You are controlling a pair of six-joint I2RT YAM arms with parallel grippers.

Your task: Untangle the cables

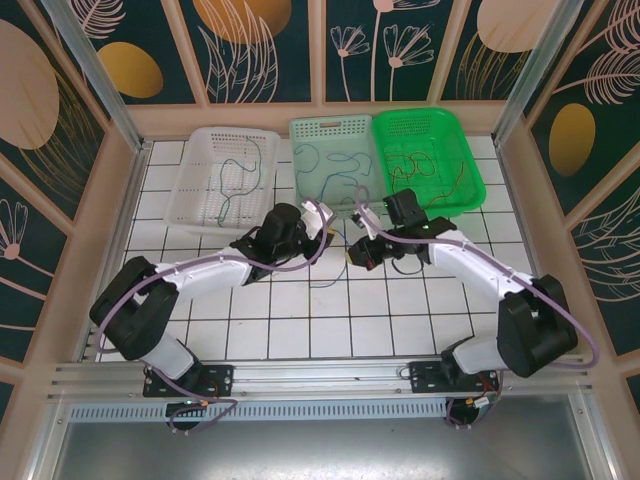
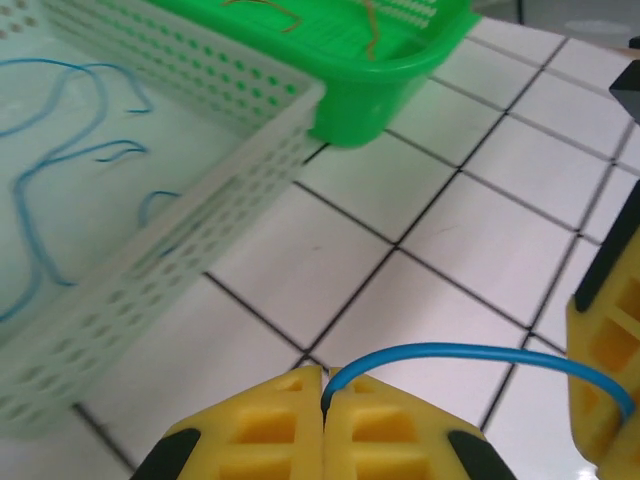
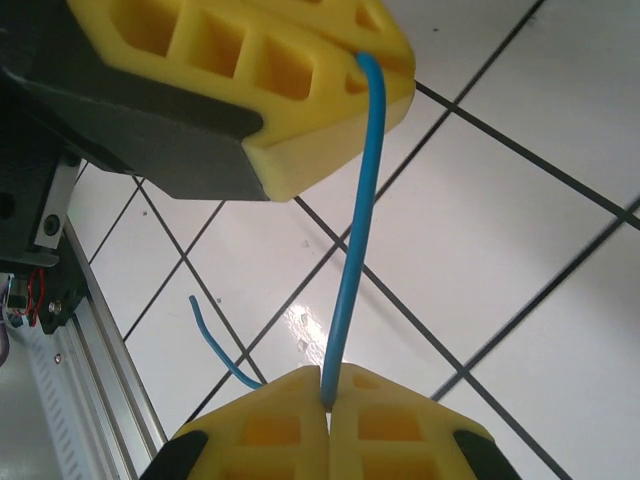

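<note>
While your left gripper and right gripper are each clamped tight on the blue cable, it spans the gap between them, just in front of the pale basket. Pull them apart too fast and the thin strand may slip free or snap.

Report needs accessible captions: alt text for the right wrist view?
A blue cable runs nearly straight between two yellow tools: the right tool shut on it at the bottom, the left tool shut on it at the top. Beneath lies a white tiled table.
</note>
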